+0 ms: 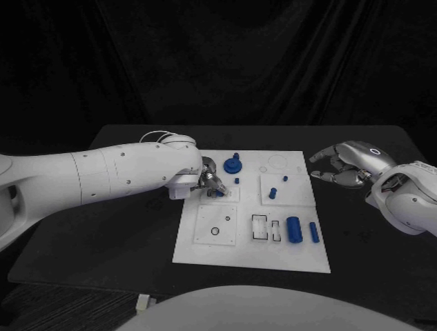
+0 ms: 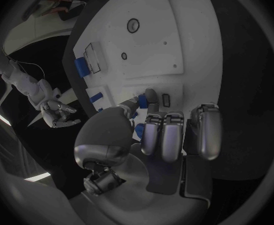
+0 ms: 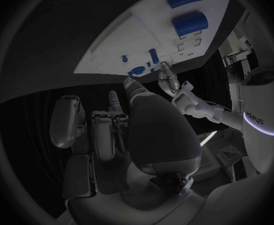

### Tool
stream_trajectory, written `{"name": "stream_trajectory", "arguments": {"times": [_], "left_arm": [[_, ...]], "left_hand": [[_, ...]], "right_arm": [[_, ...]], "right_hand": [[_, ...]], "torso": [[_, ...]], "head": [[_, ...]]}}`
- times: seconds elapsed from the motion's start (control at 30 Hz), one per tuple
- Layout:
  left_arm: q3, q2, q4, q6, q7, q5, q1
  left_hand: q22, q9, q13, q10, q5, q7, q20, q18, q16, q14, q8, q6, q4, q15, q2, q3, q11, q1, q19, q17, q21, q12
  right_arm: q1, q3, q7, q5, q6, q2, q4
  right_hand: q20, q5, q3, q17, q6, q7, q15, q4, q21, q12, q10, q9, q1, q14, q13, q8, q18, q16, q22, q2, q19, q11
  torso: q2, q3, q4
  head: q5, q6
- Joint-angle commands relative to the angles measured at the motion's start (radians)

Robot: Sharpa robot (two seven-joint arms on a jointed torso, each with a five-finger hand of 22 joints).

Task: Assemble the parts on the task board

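A small blue part [image 1: 218, 192] is pinched by the left robot hand [image 1: 206, 181] on the task board [image 1: 218, 241]; the right robot hand [image 1: 344, 165] is held loosely spread, nothing in it, over the tabletop [image 1: 119, 234].

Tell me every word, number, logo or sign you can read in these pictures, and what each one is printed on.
Dark lettering on a white machine body at the edge of the right wrist view, above a glowing band: "sharpa", upside down.
Task board: black outlines and rings only, no words or numbers.
Left hand, right hand, the blue parts and the table: no legible text.
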State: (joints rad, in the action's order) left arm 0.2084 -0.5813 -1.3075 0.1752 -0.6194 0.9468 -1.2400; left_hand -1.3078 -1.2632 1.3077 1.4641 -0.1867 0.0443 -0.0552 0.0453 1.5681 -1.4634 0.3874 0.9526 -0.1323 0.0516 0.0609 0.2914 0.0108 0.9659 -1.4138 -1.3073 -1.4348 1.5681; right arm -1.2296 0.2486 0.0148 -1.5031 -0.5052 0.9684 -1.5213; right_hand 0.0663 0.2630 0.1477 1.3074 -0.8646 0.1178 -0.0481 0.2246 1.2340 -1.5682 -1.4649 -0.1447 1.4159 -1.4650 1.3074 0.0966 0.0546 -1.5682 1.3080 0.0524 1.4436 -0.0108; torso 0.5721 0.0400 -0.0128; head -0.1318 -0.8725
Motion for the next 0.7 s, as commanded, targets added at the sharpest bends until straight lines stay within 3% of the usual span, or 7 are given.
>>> {"name": "stream_trajectory", "arguments": {"times": [0.03, 0.3, 0.4, 0.47, 0.57, 0.7], "left_arm": [[0.006, 0.000, -0.003, 0.043, -0.004, -0.008, 0.009], [0.006, 0.000, 0.003, 0.039, 0.000, -0.008, 0.009], [0.006, 0.001, 0.006, 0.037, 0.002, -0.008, 0.009], [0.006, 0.001, 0.009, 0.034, 0.002, -0.008, 0.009], [0.006, 0.002, 0.011, 0.031, 0.002, -0.008, 0.009], [0.006, 0.002, 0.014, 0.025, 0.004, -0.008, 0.009]], "left_hand": [[-0.132, -0.001, 0.263, 0.107, 0.007, -0.003, 0.000, 0.007, 0.003, -0.107, -0.001, -0.006, 0.000, 0.007, -0.002, -0.008, 0.008, 0.005, 0.009, -0.264, 0.003, 0.003], [-0.129, 0.001, 0.263, 0.107, 0.025, 0.001, -0.001, 0.008, 0.003, -0.107, -0.015, -0.011, -0.014, 0.005, -0.004, -0.021, 0.005, -0.003, 0.014, -0.264, 0.009, 0.003], [-0.129, 0.016, 0.263, 0.107, 0.077, 0.010, -0.006, 0.008, 0.003, -0.107, -0.047, -0.017, -0.047, -0.001, -0.009, -0.053, -0.002, -0.027, 0.017, -0.264, 0.014, 0.003], [-0.128, 0.043, 0.263, 0.107, 0.126, 0.023, -0.012, 0.010, 0.003, -0.107, -0.091, -0.038, -0.081, -0.009, -0.016, -0.090, -0.012, -0.057, 0.021, -0.264, 0.020, 0.003], [-0.128, 0.077, 0.263, 0.107, 0.137, 0.037, -0.020, 0.011, 0.003, -0.107, -0.136, -0.058, -0.115, -0.019, -0.023, -0.131, -0.023, -0.087, 0.024, -0.264, 0.024, 0.003], [-0.128, 0.099, 0.263, 0.107, 0.138, 0.043, -0.027, 0.011, 0.003, -0.107, -0.161, -0.060, -0.140, -0.024, -0.024, -0.161, -0.030, -0.102, 0.027, -0.264, 0.029, 0.003]], "right_arm": [[0.003, -0.001, 0.022, -0.002, 0.009, -0.001, 0.001], [0.003, -0.001, 0.024, -0.002, 0.012, -0.002, 0.001], [0.003, -0.001, 0.024, -0.002, 0.013, -0.002, 0.002], [0.003, -0.001, 0.025, -0.002, 0.014, -0.002, 0.002], [0.003, -0.001, 0.025, -0.002, 0.015, -0.002, 0.002], [0.003, -0.001, 0.026, -0.002, 0.018, -0.002, 0.002]], "right_hand": [[-0.002, 0.007, -0.001, 0.263, -0.009, 0.002, 0.003, -0.005, -0.006, -0.003, -0.106, 0.001, 0.009, -0.106, 0.263, -0.003, 0.016, -0.003, 0.168, -0.004, -0.006, -0.009], [-0.002, 0.008, 0.000, 0.263, -0.009, 0.002, 0.003, -0.006, -0.007, -0.003, -0.106, 0.001, 0.010, -0.106, 0.263, -0.004, 0.017, -0.003, 0.168, -0.005, -0.007, -0.009], [-0.002, 0.009, 0.001, 0.263, -0.009, 0.002, 0.003, -0.007, -0.007, -0.003, -0.106, 0.001, 0.011, -0.106, 0.263, -0.004, 0.017, -0.003, 0.168, -0.005, -0.007, -0.009], [-0.002, 0.009, 0.001, 0.263, -0.009, 0.002, 0.003, -0.007, -0.007, -0.003, -0.106, 0.001, 0.011, -0.106, 0.263, -0.004, 0.017, -0.003, 0.168, -0.005, -0.007, -0.009], [-0.002, 0.011, 0.001, 0.263, -0.009, 0.002, 0.003, -0.007, -0.007, -0.003, -0.106, 0.002, 0.012, -0.106, 0.263, -0.004, 0.017, -0.003, 0.168, -0.005, -0.007, -0.010], [-0.002, 0.013, 0.002, 0.263, -0.010, 0.002, 0.003, -0.008, -0.008, -0.003, -0.106, 0.002, 0.012, -0.106, 0.263, -0.005, 0.017, -0.003, 0.168, -0.005, -0.007, -0.010]], "torso": [[0.001, 0.0001, 0.0000], [0.001, -0.0003, -0.0013], [0.000, 0.0004, -0.0009], [0.000, 0.0004, -0.0007], [0.001, 0.0003, -0.0005], [0.001, 0.0004, -0.0010]], "head": [[-0.001, 0.000], [0.000, 0.000], [-0.001, 0.000], [-0.001, 0.000], [0.000, 0.000], [0.000, 0.000]]}}
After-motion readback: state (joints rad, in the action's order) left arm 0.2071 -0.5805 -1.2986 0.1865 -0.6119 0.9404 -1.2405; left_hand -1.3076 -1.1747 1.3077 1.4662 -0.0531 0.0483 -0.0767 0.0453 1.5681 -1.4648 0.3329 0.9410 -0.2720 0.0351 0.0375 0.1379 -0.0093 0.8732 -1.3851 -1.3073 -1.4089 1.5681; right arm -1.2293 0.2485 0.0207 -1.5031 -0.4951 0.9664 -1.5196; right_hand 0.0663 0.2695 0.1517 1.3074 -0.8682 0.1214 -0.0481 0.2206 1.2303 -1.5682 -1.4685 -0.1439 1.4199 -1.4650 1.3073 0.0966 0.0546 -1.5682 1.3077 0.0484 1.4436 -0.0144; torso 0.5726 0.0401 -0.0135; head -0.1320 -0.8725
